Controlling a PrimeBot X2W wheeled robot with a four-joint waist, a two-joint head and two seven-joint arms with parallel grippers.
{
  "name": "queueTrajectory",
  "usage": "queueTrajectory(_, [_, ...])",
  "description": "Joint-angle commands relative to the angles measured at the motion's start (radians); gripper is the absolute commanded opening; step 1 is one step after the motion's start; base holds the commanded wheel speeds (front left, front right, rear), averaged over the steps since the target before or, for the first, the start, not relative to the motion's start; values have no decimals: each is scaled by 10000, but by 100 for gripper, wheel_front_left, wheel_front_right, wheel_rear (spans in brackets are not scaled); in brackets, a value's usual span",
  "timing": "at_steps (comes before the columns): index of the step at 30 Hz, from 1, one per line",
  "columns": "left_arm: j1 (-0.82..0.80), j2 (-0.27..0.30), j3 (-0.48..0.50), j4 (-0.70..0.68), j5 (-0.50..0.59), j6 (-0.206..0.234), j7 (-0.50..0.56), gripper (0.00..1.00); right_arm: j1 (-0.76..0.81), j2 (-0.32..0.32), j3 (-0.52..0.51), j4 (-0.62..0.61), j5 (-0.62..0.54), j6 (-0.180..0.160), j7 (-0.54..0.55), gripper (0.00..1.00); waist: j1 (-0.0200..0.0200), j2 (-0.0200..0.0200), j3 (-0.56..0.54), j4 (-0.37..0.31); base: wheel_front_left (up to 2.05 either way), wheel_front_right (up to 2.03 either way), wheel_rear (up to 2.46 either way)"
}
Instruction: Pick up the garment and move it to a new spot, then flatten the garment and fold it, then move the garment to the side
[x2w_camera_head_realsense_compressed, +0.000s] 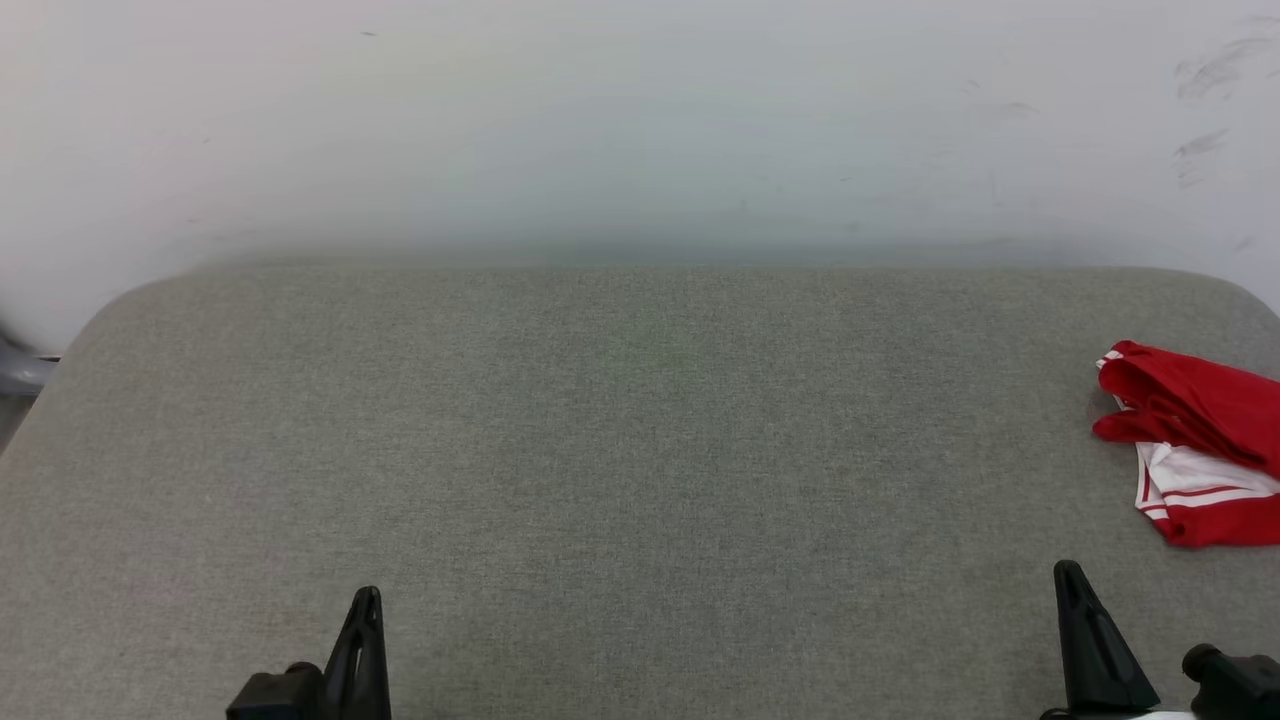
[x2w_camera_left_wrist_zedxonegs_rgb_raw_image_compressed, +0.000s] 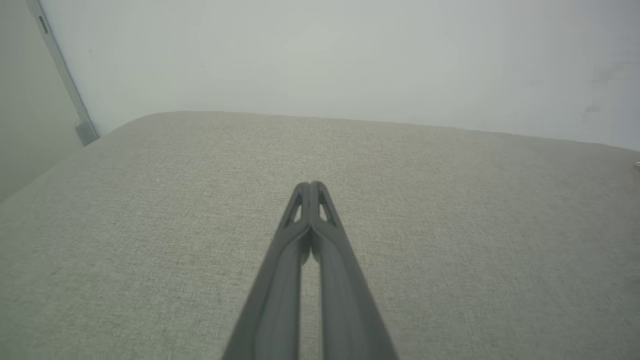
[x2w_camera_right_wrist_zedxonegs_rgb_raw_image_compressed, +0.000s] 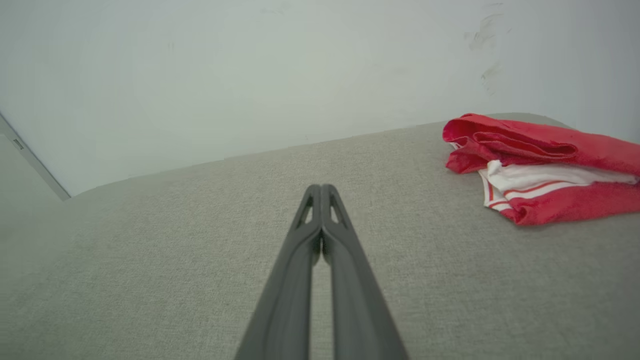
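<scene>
The garment (x2w_camera_head_realsense_compressed: 1195, 440) is a red shirt with white striped parts, bunched at the right edge of the grey fabric table (x2w_camera_head_realsense_compressed: 620, 450). The right wrist view shows the garment (x2w_camera_right_wrist_zedxonegs_rgb_raw_image_compressed: 540, 165) at the far right, partly cut off. My left gripper (x2w_camera_head_realsense_compressed: 367, 598) sits at the lower left, shut and holding nothing. In its own view the left gripper (x2w_camera_left_wrist_zedxonegs_rgb_raw_image_compressed: 310, 186) has both fingers pressed together above bare fabric. My right gripper (x2w_camera_head_realsense_compressed: 1068, 572) stands at the lower right, shut and holding nothing, short of the garment. In the right wrist view my right gripper (x2w_camera_right_wrist_zedxonegs_rgb_raw_image_compressed: 320, 189) points left of the garment.
A pale wall (x2w_camera_head_realsense_compressed: 640, 120) rises behind the table's far edge, with dark scuff marks (x2w_camera_head_realsense_compressed: 1210, 70) at the upper right. A grey metal strip (x2w_camera_left_wrist_zedxonegs_rgb_raw_image_compressed: 62, 75) runs down the wall at the table's left corner.
</scene>
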Motion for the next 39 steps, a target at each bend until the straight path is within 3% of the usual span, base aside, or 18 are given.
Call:
queueTrajectory(1, [-315,25,73,-98,-478,-91,64,0,-279,-84,12,-95,468,-1,58,0,0,0,4,1,0,0,0])
queueTrajectory(20, [-984,28,349,452,-4127,-666,753,0,-923,-225,90,374,3908,-3,707,0,0,0,56,8,0,0,0])
queueTrajectory(39, [-1492,-29,644,780,-7021,-1111,1359,0,-1434,-282,82,738,6639,-4,1295,0,0,0,110,15,0,0,0])
